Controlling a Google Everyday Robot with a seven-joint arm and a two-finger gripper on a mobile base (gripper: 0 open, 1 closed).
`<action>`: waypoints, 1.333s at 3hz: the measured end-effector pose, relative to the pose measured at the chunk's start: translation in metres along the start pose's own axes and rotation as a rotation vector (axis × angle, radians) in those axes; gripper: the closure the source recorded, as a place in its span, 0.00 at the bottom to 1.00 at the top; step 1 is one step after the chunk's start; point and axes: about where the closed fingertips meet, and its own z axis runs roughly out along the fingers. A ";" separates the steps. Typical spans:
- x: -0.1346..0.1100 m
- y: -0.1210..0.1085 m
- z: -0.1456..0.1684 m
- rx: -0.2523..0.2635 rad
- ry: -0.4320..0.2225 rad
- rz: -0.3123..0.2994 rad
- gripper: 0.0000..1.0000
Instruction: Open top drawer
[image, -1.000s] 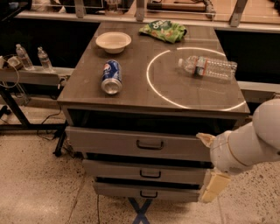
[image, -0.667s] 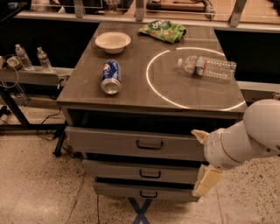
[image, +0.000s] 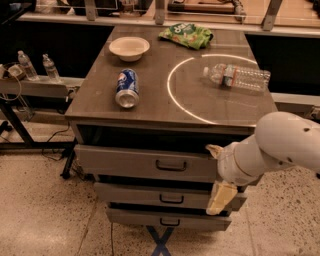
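— Since you're the one pulling, where is the top drawer (image: 125, 162), and how do you expect it to behave?

— It sits mid-frame, directly under the worktop (image: 100, 107), and is the widest and tallest of three grey fronts, above the two narrower drawers (image: 130, 194). I judge it to be stiff metal and not fragile. With a deep box behind the front, it is probably weighty and may drag a little as it slides. What it holds, I can't see.

— Where would you take hold?

— On the small dark handle (image: 171, 165) at the centre of the front. It looks like thin metal, hard and probably slick, so I'd want my fingers properly round the bar. Pulling from the centre should keep the box from twisting sideways.

— And your hand?

— My hand (image: 214, 179) is at the lower right of the frame, in front of the drawer's right end. It is right of the handle and not on it. Its two pale fingers (image: 220, 197) are spread apart, one up and one down, with nothing between them.

— What differs from a second ago?

— My hand and forearm have slid left across the frame, closer to the handle. The drawer front looks unmoved. On the worktop the can (image: 126, 88), bowl (image: 129, 48), bottle (image: 237, 77) and green bag (image: 186, 35) lie as they did.
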 end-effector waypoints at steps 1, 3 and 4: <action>-0.001 -0.011 0.015 -0.005 0.002 0.003 0.00; 0.001 -0.014 0.024 -0.014 0.011 0.006 0.39; 0.007 -0.007 0.022 -0.021 0.020 0.013 0.62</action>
